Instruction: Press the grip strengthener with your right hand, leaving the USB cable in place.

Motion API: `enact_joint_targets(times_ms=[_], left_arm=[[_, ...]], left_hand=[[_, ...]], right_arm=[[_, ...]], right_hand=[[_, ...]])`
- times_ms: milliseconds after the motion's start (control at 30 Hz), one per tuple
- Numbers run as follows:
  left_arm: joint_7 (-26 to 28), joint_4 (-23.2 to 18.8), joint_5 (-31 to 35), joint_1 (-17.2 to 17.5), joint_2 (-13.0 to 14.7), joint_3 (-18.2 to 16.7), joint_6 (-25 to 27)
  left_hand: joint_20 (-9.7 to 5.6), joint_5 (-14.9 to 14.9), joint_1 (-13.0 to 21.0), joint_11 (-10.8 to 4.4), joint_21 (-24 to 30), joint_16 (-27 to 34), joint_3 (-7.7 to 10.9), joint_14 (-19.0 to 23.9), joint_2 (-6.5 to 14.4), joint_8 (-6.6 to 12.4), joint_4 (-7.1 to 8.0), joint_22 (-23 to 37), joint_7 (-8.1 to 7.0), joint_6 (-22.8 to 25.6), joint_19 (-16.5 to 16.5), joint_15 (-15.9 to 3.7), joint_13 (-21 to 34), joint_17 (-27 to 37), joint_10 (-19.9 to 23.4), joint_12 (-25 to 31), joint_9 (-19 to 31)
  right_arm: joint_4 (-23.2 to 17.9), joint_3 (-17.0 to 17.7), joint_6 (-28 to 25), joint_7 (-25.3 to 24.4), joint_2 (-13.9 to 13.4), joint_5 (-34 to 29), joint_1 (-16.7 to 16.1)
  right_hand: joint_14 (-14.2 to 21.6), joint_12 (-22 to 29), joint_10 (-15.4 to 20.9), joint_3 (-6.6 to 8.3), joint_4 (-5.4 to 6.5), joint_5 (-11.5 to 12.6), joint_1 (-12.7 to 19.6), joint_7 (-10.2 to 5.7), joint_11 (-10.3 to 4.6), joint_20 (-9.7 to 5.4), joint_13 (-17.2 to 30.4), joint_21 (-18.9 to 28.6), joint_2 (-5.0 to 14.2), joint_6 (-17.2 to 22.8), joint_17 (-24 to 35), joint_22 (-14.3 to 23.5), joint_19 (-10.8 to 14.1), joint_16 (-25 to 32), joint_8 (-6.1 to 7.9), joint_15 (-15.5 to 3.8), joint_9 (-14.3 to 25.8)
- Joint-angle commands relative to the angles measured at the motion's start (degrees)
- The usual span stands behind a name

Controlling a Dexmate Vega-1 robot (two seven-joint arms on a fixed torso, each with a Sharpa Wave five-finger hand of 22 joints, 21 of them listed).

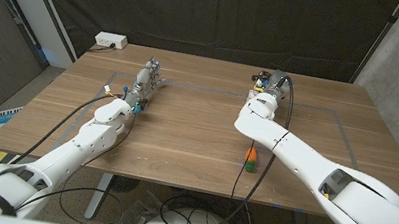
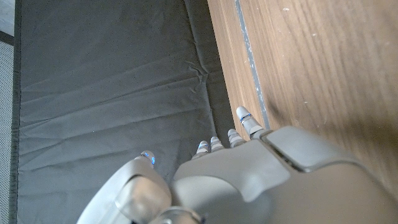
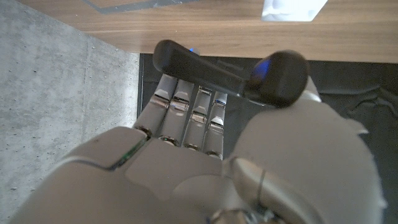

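My right hand (image 1: 268, 87) is at the far middle of the table and grips the grip strengthener (image 3: 205, 68). The strengthener's black handles lie across the fingers (image 3: 186, 106), with a rounded black end by the thumb. In the head view the strengthener (image 1: 260, 78) shows as a dark bit at the hand's left side. A small white thing (image 3: 292, 9) lies on the wood to the left of the hand; I cannot tell what it is. My left hand (image 1: 147, 82) is at the far left of the table, fingers stretched out and holding nothing; its fingertips (image 2: 244, 117) reach toward the table's edge.
A small orange and green object (image 1: 251, 159) lies near the front edge, beside my right forearm. A white power strip (image 1: 111, 41) sits at the far left corner. Grey tape lines (image 1: 323, 111) mark the tabletop. Dark curtains hang behind the table.
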Motion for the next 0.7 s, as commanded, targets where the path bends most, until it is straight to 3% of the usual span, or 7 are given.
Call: enact_joint_targets(times_ms=[33, 333, 500, 700], left_arm=[[0.39, -0.77, 0.05, 0.46, 0.24, -0.13, -0.04], [0.56, -1.22, 0.09, 0.69, 0.41, -0.28, -0.33], [0.57, -1.27, 0.03, 0.75, 0.43, -0.37, -0.49], [0.53, -1.26, -0.03, 0.86, 0.45, -0.39, -0.51]], left_hand=[[-3.61, 0.24, 0.14, 0.68, -0.17, 0.00, -0.09, -17.30, 2.65, 0.24, -0.14, 0.21, -0.61, -14.23, -19.04, -2.62, 0.28, 0.23, -15.83, 0.19, 0.12], [-3.66, 0.28, 0.14, 0.67, -0.31, -0.01, -0.11, -17.37, 2.70, 0.31, -0.11, 0.22, -0.86, -14.04, -18.97, -2.60, 0.28, 0.23, -15.89, 0.19, 0.14], [-3.71, 0.30, 0.12, 0.60, -0.41, -0.01, -0.11, -17.40, 2.73, 0.36, -0.09, 0.23, -0.94, -13.85, -18.96, -2.77, 0.29, 0.24, -15.87, 0.20, 0.15], [-3.67, 0.32, 0.10, 0.67, -0.50, 0.00, -0.12, -17.41, 2.76, 0.41, -0.06, 0.24, -0.99, -13.67, -18.93, -2.78, 0.29, 0.24, -15.84, 0.22, 0.16]], right_arm=[[-2.82, 5.28, 4.84, -5.79, -0.43, 1.52, -4.20], [-4.36, 7.06, 7.47, -7.21, -1.05, 2.34, -5.79], [-5.35, 8.11, 8.72, -7.12, -1.50, 3.18, -6.48], [-6.08, 8.77, 10.38, -7.16, -2.07, 3.75, -7.08]], right_hand=[[13.86, 1.37, 6.44, -1.32, 0.12, -0.05, 12.29, 0.52, -4.34, -8.73, 1.50, 4.91, 9.72, 1.87, 3.55, 2.57, 3.08, 9.96, 0.90, -15.87, 1.45], [19.92, 3.01, 8.91, -3.32, 0.28, -0.48, 17.42, 0.50, -3.93, -9.17, 3.78, 14.91, 10.03, 5.43, 9.23, 7.38, 6.61, 13.73, 2.42, -15.69, 4.05], [21.05, 3.38, 9.36, -3.69, 0.34, -0.55, 19.01, 0.90, -3.36, -9.39, 4.47, 18.27, 10.50, 5.57, 9.10, 8.66, 8.69, 13.32, 2.47, -15.63, 4.77], [22.95, 2.90, 10.86, -4.14, 0.40, -0.55, 21.88, 2.58, -1.80, -9.45, 3.54, 23.30, 11.30, 6.35, 6.55, 10.07, 12.17, 11.17, 2.75, -15.53, 5.78]])
